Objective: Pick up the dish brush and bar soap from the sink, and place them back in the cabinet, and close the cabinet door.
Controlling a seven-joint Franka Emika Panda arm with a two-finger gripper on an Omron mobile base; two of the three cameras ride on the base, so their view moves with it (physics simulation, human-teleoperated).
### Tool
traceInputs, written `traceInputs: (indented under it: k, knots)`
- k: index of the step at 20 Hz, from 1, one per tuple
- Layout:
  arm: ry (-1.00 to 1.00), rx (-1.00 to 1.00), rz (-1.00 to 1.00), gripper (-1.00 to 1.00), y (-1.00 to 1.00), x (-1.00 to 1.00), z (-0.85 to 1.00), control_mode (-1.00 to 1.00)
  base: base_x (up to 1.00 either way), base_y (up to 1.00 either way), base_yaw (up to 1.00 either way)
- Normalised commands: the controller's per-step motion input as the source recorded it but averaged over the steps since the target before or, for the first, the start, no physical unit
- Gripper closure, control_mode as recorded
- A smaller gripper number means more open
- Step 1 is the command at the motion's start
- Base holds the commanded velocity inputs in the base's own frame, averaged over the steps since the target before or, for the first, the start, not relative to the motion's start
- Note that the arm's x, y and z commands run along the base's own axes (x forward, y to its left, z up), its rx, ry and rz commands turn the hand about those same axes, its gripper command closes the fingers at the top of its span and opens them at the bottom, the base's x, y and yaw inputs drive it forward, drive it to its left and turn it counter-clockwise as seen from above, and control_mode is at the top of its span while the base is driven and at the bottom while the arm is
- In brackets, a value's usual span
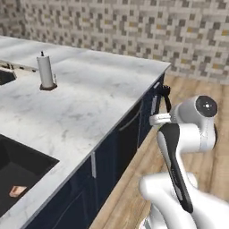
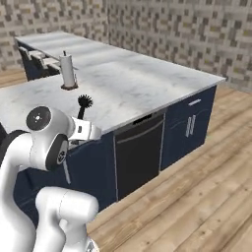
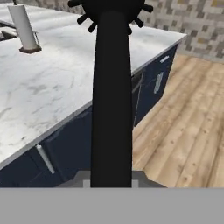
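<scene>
A white marble worktop [image 1: 89, 103] runs over dark navy base cabinets [image 2: 189, 125] with silver handles, a black dishwasher front [image 2: 138, 155] set among them. A paper towel roll [image 1: 45, 71] stands upright on it. Behind rises a mottled mosaic-tile wall [image 2: 197, 29]; below lies a light wood plank floor [image 2: 197, 197].

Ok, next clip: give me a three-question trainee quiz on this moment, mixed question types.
1. True or false: the gripper is shut on the dish brush.
2. Where is the bar soap? A) on the counter B) in the sink C) on the floor
3. Fill in: the brush's bristle head points ____.

Key: 1 true; 2 B; 3 up, above the gripper.
</scene>
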Motion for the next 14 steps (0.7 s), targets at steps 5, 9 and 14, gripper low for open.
traceInputs:
  k: [5,9,14]
  knots:
    - [0.0,0.0,0.0,1.0,0.0,0.0,0.0,1.0,0.18,-0.71,-0.44]
    - [0.0,0.0,0.0,1.0,0.0,0.0,0.0,1.0,0.23,-0.17,-0.55]
    - [0.0,0.0,0.0,1.0,0.0,0.0,0.0,1.0,0.26,-0.16,-0.67]
